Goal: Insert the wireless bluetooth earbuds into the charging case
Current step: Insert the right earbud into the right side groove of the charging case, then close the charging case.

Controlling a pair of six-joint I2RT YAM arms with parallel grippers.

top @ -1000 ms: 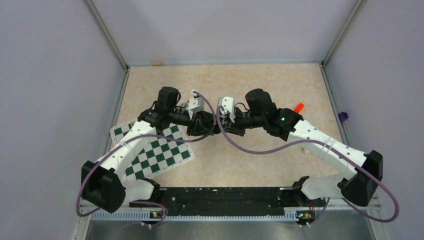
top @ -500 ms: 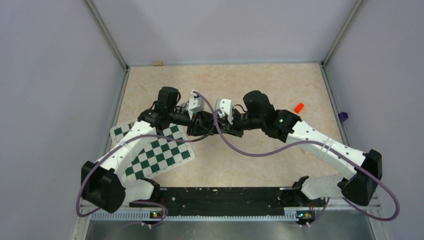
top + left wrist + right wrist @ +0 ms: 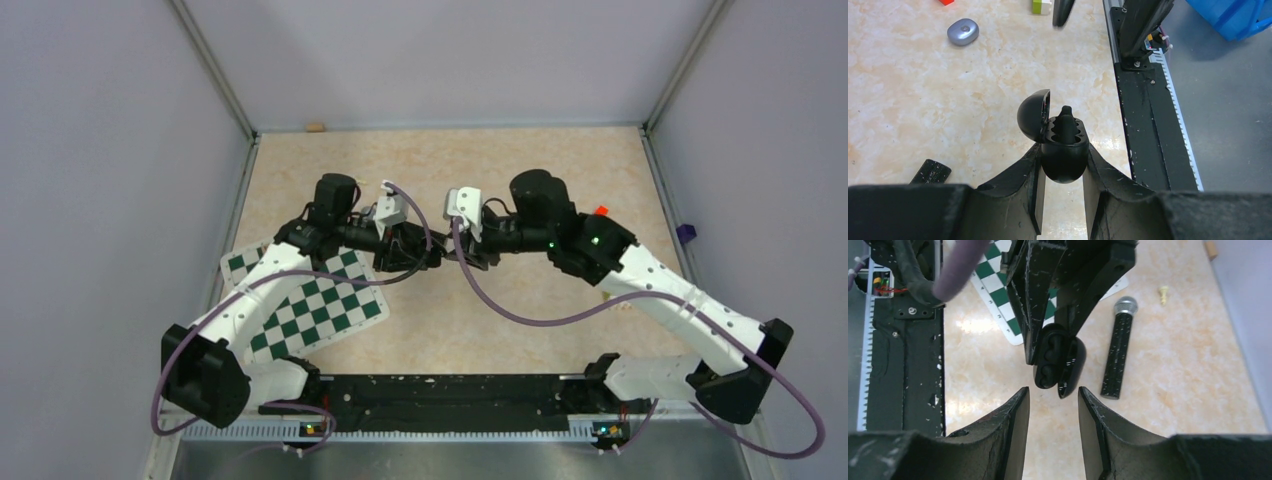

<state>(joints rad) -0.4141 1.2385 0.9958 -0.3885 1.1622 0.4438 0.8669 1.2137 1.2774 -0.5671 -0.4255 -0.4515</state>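
Note:
My left gripper (image 3: 1063, 159) is shut on the black charging case (image 3: 1063, 160) and holds it above the table with its lid (image 3: 1033, 115) swung open. A black earbud (image 3: 1066, 117) stands up out of the case's sockets. In the right wrist view the same case (image 3: 1048, 362) hangs from the left fingers (image 3: 1040, 300), just ahead of my right gripper (image 3: 1053, 390). That gripper is open, its jaws apart with nothing between them. In the top view the two grippers face each other mid-table, left gripper (image 3: 420, 257) and right gripper (image 3: 476, 256).
A black microphone (image 3: 1116, 347) lies beside the case, with a cream chess piece (image 3: 1163, 292) beyond it. The green chessboard (image 3: 310, 300) lies under the left arm. A closed grey-purple case (image 3: 963, 31), a red block (image 3: 600, 211) and the black rail (image 3: 1148, 125) are nearby.
My right gripper has opened and risen; its arm has moved with it. The left gripper and the case have stayed put.

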